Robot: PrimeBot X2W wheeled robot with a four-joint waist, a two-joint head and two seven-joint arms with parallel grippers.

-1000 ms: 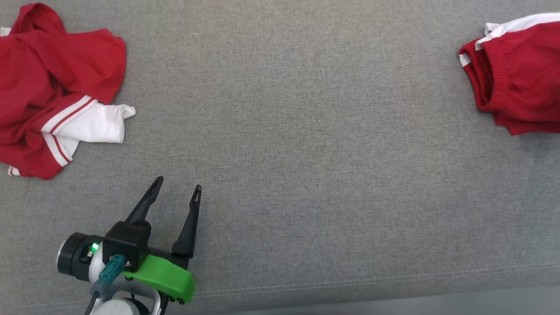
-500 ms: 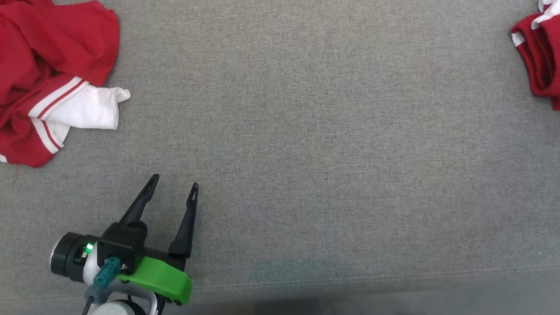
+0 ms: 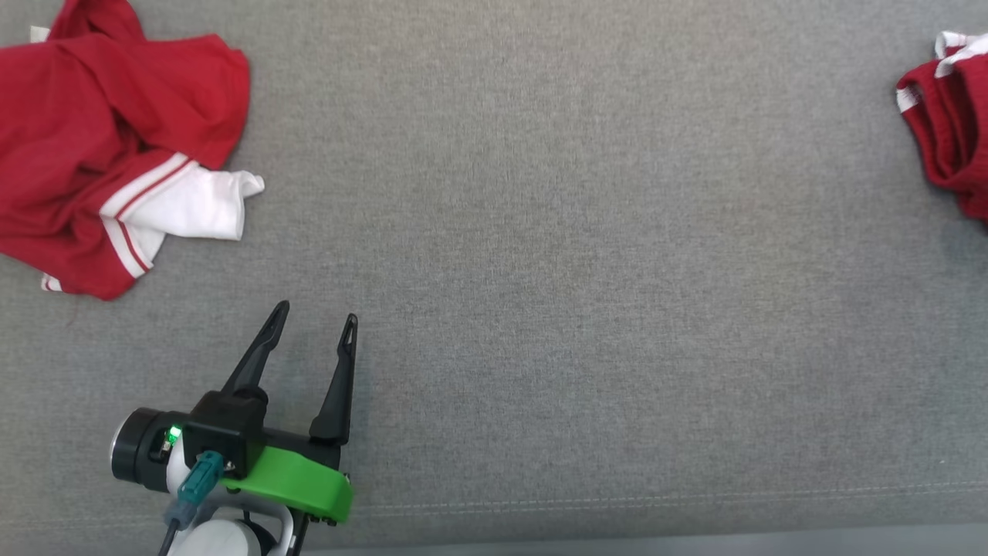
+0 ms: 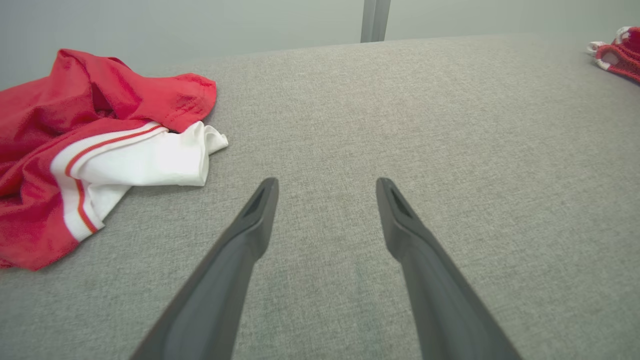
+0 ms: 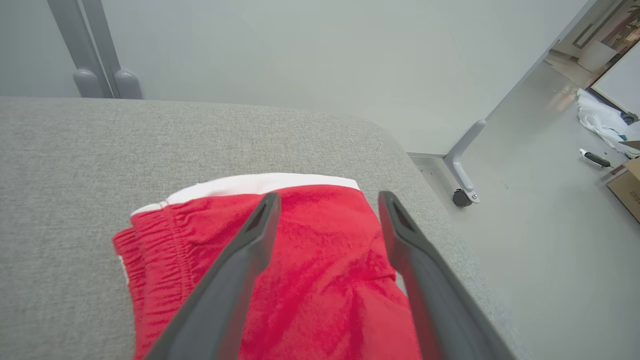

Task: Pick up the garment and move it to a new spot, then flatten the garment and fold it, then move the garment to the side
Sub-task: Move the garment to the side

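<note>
Garment (image 3: 953,147), red with a white band and an elastic waist, lies folded at the far right of the grey cloth-covered table (image 3: 579,270), near its rounded corner. In the head view the picture's right edge cuts it off, so little more than the waistband end shows. In the right wrist view the garment (image 5: 310,260) runs out of the bottom edge and is partly covered by the dark fingers.

The right gripper (image 5: 328,196) is poised over the folded cloth with its jaws spread wide and nothing between them. Whether the fingers touch the fabric cannot be told.

The left gripper (image 3: 316,313) sits at the lower left above bare table, its jaws also wide apart and empty, as the left wrist view (image 4: 327,182) confirms. The folded garment (image 4: 617,57) shows there as a small red patch at the far right.

A second, crumpled red-and-white garment (image 3: 100,154) lies at the upper left, well apart from the first and clipped by the left edge; its shape is hard to read among the folds (image 4: 75,145).

Beyond the table corner, a castor-footed frame leg (image 5: 462,170) stands on the floor.
</note>
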